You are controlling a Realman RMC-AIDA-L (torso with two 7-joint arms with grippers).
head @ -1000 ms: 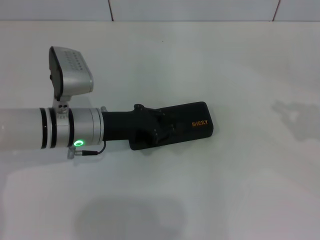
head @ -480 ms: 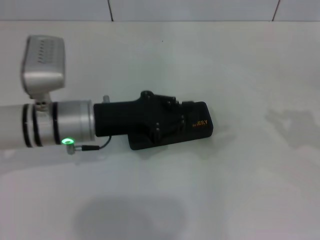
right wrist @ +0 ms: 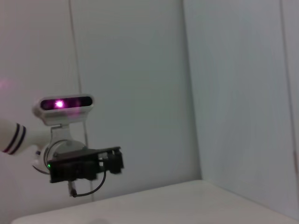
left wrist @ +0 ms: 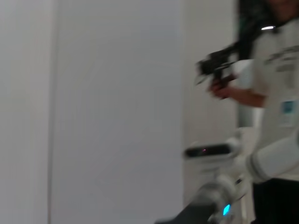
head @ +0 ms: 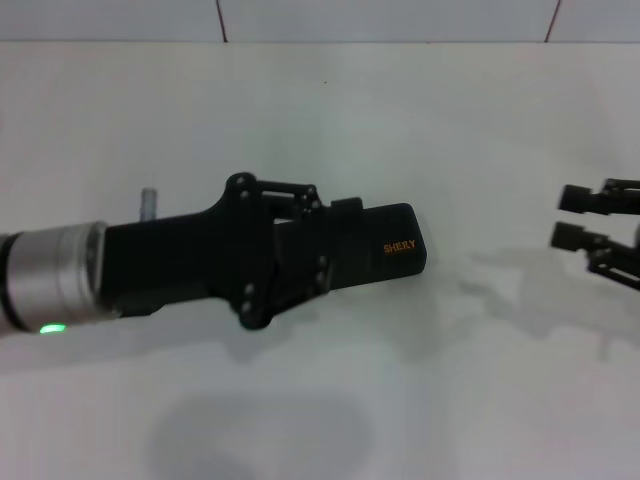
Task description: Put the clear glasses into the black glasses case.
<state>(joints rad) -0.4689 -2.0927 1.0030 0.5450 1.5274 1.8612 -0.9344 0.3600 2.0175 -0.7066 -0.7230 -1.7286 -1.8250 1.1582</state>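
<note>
The black glasses case [head: 385, 250] lies shut on the white table [head: 330, 400], with orange lettering on its lid. My left gripper [head: 335, 240] reaches in from the left and hangs over the case's left half. It is only slightly open, with nothing seen held. The right wrist view shows the same left gripper [right wrist: 114, 161] from afar. At the right edge my right gripper [head: 572, 216] hovers open and empty, well apart from the case. The clear glasses are out of view.
White tiled wall [head: 380, 18] runs behind the table. In the left wrist view a person in a white shirt [left wrist: 275, 70] stands beyond the robot.
My left arm has risen, so its wrist camera has left the head view. The right gripper has come into view at the right edge.
</note>
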